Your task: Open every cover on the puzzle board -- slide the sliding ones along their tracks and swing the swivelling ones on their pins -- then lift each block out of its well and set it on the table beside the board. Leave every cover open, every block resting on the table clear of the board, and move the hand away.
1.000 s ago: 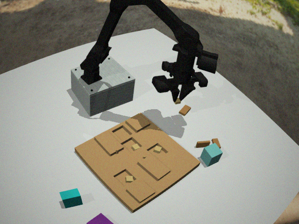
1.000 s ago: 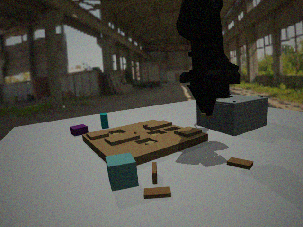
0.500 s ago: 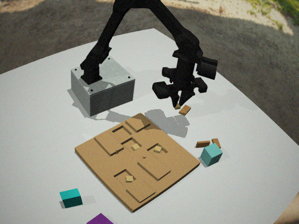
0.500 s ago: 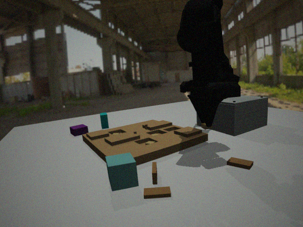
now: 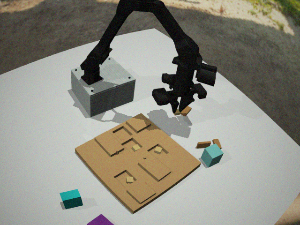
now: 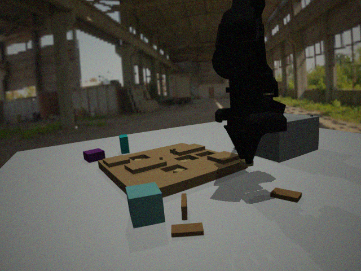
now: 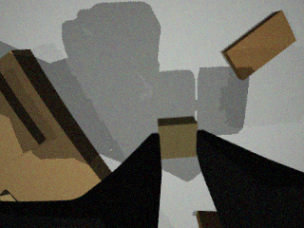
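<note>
White counter [image 5: 38,125] holds a brown board [image 5: 101,157]. Black jaws are clamped on a small tan block [image 7: 178,139], low beside the board's far corner.

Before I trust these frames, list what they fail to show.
- Held block: hidden behind the gripper in the exterior view.
- Whether it touches the table: no view settles it.
- Purple block: cut off by the top view's bottom edge.
- Board: mostly outside the wrist view.

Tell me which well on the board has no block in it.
The well at the board's corner nearest the arm's base is bare; each of the other three open wells shows a pale block.
</note>
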Controlling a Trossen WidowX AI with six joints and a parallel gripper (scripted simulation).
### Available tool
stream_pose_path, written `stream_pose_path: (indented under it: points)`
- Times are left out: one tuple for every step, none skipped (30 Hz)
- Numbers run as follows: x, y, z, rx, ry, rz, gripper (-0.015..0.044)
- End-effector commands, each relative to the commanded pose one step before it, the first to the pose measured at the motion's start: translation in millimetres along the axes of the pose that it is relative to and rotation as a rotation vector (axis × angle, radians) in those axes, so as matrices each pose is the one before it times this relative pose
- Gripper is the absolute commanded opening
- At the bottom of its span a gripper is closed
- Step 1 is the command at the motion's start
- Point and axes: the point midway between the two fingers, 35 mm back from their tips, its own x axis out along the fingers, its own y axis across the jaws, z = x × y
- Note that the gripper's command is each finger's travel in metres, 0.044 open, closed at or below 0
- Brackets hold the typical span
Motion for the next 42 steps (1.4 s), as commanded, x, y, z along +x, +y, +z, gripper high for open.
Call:
stream_pose_path:
  points:
    - [9.13,1.50,1.36,0.0054,-0.00407,0.00353,0.0080]
    - [1.63,0.06,0.05,0.0000,-0.00001,0.00001,0.0080]
    - [1.63,0.07,0.05,0.0000,-0.00001,0.00001,0.0080]
    - [1.63,0.08,0.06,0.0000,-0.00001,0.00001,0.0080]
    - [1.63,0.09,0.06,0.0000,-0.00001,0.00002,0.0080]
    - [1.62,0.09,0.07,0.0000,-0.00001,0.00002,0.0080]
    - [1.62,0.10,0.07,0.0000,-0.00001,0.00002,0.0080]
    - [1.62,0.11,0.08,0.0000,-0.00001,0.00002,0.0080]
    - [1.62,0.11,0.09,0.0000,-0.00001,0.00002,0.0080]
    - [1.61,0.12,0.09,0.0000,-0.00001,0.00002,0.0080]
    - [1.61,0.13,0.10,0.0000,-0.00001,0.00002,0.0080]
    - [1.61,0.14,0.10,0.0000,-0.00001,0.00002,0.0080]
    - [1.61,0.14,0.11,0.0000,-0.00001,0.00002,0.0080]
    - [1.60,0.15,0.11,0.0000,-0.00002,0.00002,0.0080]
    - [1.60,0.16,0.12,0.0000,-0.00002,0.00002,0.0080]
    - [1.60,0.16,0.12,0.0000,-0.00002,0.00002,0.0080]
    - [1.59,0.17,0.13,0.0000,-0.00002,0.00002,0.0080]
    - [1.59,0.18,0.13,0.0000,-0.00002,0.00002,0.0080]
    - [1.59,0.19,0.14,0.0000,-0.00002,0.00002,0.0080]
    - [1.58,0.19,0.14,0.0000,-0.00002,0.00002,0.0080]
    - [1.58,0.20,0.15,0.0000,-0.00002,0.00003,0.0080]
    - [1.58,0.21,0.16,0.0000,-0.00002,0.00003,0.0080]
    - [1.58,0.21,0.16,0.0000,-0.00002,0.00003,0.0080]
    - [1.57,0.22,0.17,0.0000,-0.00002,0.00003,0.0080]
    - [1.57,0.23,0.17,0.0000,-0.00002,0.00003,0.0080]
    - [1.56,0.23,0.18,0.0000,-0.00002,0.00003,0.0080]
    - [1.24,0.19,0.14,0.0000,-0.00002,0.00002,0.0080]
    - [0.74,0.12,0.09,0.0000,-0.00001,0.00001,0.0080]
    - [0.25,0.04,0.03,0.0000,0.00000,0.00000,0.0080]
    - [0.00,0.00,0.00,0.0000,0.00000,0.00000,0.0080]
    - [0.00,0.00,0.00,0.0000,0.00000,0.00000,0.0080]
    - [-3.24,-1.33,-1.15,-0.0051,0.00256,-0.00154,0.0106]
    - [0.00,0.00,0.00,0.0000,0.00000,0.00000,0.0133]
    - [0.00,0.00,0.00,0.0000,0.00000,0.00000,0.0159]
    - [0.00,0.00,0.00,0.0000,0.00000,0.00000,0.0185]
    - [0.00,0.00,0.00,0.0000,0.00000,0.00000,0.0211]
    - [0.00,0.00,0.00,0.0000,0.00000,0.00000,0.0238]
    - [0.00,0.00,0.00,0.0000,0.00000,0.00000,0.0264]
    - [0.00,0.00,0.00,0.0000,0.00000,0.00000,0.0290]
    - [0.00,0.00,0.00,0.0000,0.00000,0.00000,0.0316]
    - [0.00,0.00,0.00,0.0000,0.00000,0.00000,0.0342]
    - [0.00,0.00,0.00,0.0000,0.00000,0.00000,0.0369]
